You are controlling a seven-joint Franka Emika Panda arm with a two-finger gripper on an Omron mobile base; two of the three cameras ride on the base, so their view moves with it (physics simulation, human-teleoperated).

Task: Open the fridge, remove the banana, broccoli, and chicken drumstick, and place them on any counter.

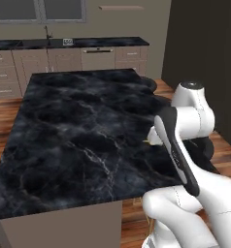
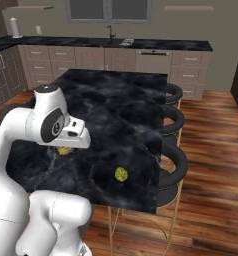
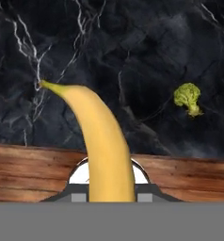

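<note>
We are seeing the fingers clenched on the banana (image 3: 102, 146), carrying it over the near edge of the surface (image 1: 64, 126). Its long axis is running out from the hand, tip pointing across the marble. Risk: releasing this near the edge, it may roll off. The broccoli (image 2: 121, 174) is lying to the right.

No text, label, brand, number or sign can be read on anything in these views.
</note>
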